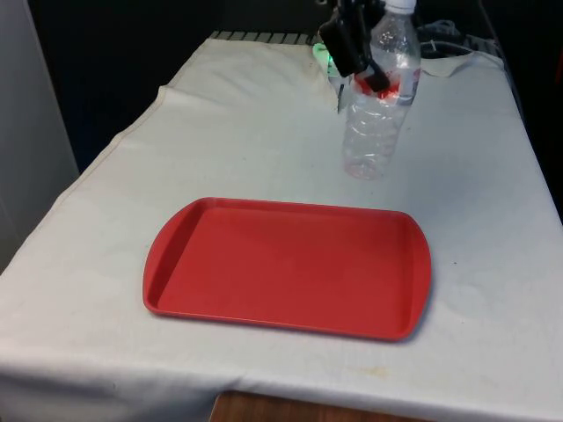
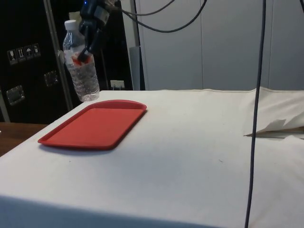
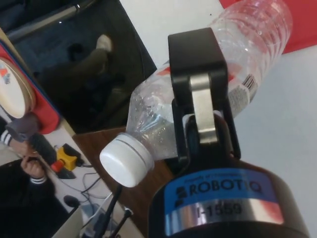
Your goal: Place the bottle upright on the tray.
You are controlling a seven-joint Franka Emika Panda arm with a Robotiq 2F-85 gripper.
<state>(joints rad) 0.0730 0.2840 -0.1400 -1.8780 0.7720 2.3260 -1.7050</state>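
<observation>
Gripper (image 1: 369, 75) clamped on bottle (image 1: 380, 105), held tilted above table beyond tray (image 1: 176, 255) far edge. Risk: released w/ tilt, tips over on tray.

Clear plastic bottle (image 1: 380, 105) with white cap, held aloft nearly upright in black two-finger gripper (image 1: 369, 70), beyond far edge of red rectangular plastic tray (image 1: 264, 264), toward the front view's right.

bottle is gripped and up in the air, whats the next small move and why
Probably carry the bottle sideways until it hangs over the tray, then lower it. The gripper holds it near the label, cap up and slightly tilted, clear of the cloth. In the front view its base is still beyond the tray's far rim, so lowering now would likely miss.
</observation>
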